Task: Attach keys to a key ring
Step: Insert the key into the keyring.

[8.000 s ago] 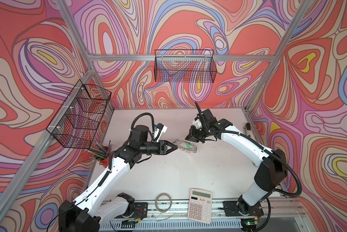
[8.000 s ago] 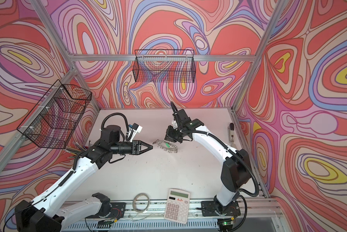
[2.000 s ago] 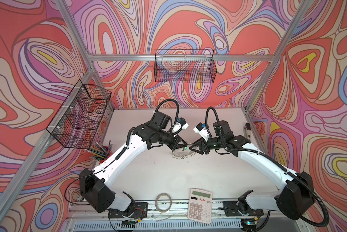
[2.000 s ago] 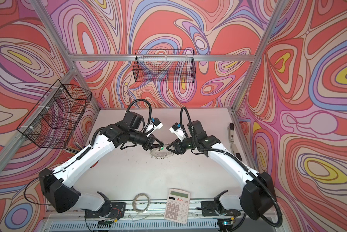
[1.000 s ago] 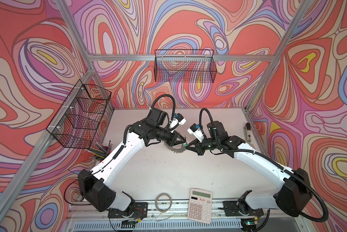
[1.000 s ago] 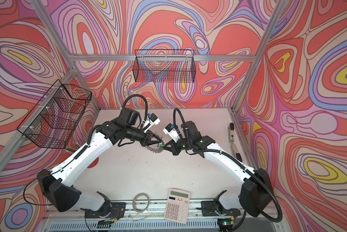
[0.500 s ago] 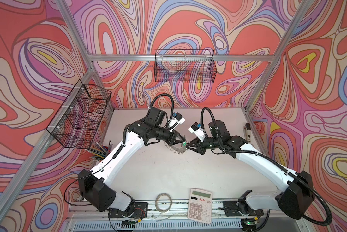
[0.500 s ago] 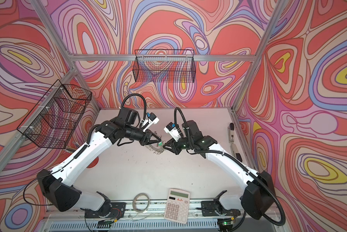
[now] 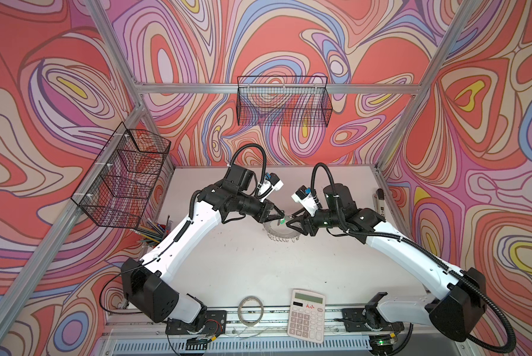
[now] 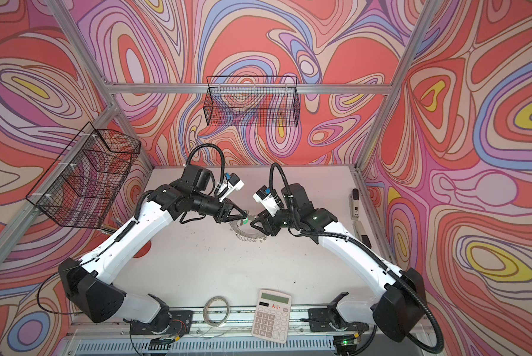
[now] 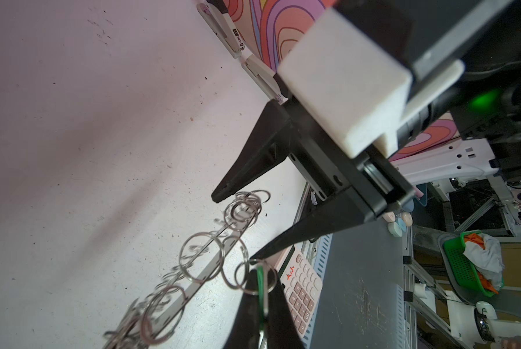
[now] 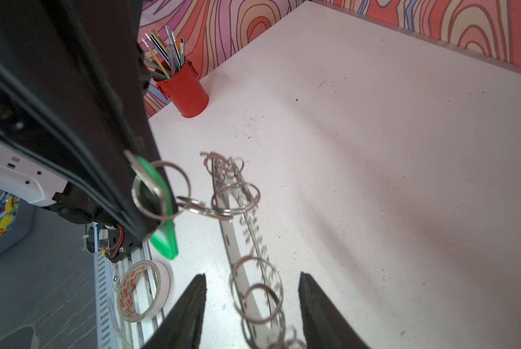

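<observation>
Right wrist view: the key ring (image 12: 228, 241) looks light, stiff and slippery, likely to swing, and is best pinched on its flat rim. A thin grey disc fringed with wire loops, it dangles mid-frame from the green tag (image 12: 166, 244) pinched by the left gripper (image 12: 151, 224); the right gripper (image 12: 251, 276) gapes empty at lower centre.

the key ring (image 12: 229, 241) is bare metal, bright and polished, its flat band and wire loops catching glints. the green key tag (image 12: 162, 240), left of centre, is smooth glossy plastic, slightly translucent. the fingers (image 12: 186, 314) of the right gripper (image 12: 252, 276), at the lower edge, are matt black plastic. the table (image 12: 374, 121) is matt white, scuffed and speckled with dark marks. the red pen cup (image 12: 189, 93), upper left, has a smooth satin finish. the tape roll (image 12: 122, 294) looks papery and dull. in a top view the wire basket (image 9: 283, 104) is thin black wire.
</observation>
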Tool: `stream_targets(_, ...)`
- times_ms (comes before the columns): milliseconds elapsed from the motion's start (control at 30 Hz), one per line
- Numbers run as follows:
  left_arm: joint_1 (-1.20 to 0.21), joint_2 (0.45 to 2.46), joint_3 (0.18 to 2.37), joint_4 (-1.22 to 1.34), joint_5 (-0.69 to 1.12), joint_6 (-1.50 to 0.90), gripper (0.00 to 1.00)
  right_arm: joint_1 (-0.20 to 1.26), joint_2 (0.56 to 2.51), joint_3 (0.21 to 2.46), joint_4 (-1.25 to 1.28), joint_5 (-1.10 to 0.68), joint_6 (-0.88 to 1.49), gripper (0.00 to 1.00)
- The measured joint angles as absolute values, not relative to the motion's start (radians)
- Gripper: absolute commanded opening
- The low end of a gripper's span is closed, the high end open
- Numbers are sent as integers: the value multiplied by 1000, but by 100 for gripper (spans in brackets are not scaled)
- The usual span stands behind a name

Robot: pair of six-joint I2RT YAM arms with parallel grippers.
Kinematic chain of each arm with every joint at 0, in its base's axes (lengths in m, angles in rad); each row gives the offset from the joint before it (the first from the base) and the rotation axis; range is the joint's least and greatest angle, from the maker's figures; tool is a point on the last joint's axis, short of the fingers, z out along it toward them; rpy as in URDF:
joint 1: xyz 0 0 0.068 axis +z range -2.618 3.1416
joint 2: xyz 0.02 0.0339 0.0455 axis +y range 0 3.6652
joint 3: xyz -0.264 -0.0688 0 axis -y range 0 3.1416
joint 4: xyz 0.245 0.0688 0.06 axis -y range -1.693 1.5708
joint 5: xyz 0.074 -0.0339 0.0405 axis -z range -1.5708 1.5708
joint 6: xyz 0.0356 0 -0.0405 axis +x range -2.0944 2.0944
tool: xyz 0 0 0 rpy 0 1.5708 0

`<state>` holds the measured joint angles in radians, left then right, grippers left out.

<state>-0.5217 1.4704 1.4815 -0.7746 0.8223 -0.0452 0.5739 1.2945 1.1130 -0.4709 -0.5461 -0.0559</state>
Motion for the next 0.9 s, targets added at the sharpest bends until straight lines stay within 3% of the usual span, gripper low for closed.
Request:
stream_targets(67,-522,1470,1482,-775,823,-46,0,574,1298,1113,-465,-553,-53,43)
stream_targets(167,-519,1470,1485,-775,823,-49,0,574,1306,1111,-433,-568,-41,54)
stream_targets(367,-516,1470,1504,-776,823,-49,0,577,1342,1111,-374,-597,-31,51)
stream_targets(467,-516,1470,1504,-778,826,-49,0,582,1360,1111,-373,-600,-28,39)
stream_targets(633,-516,1471,1504,-778,817,-56,0,587,1364,1111,-381,-604,-31,2)
stream_targets(900,-511,1477,1505,-778,828,-64,0,599,1350,1115,-395,-581,-29,0)
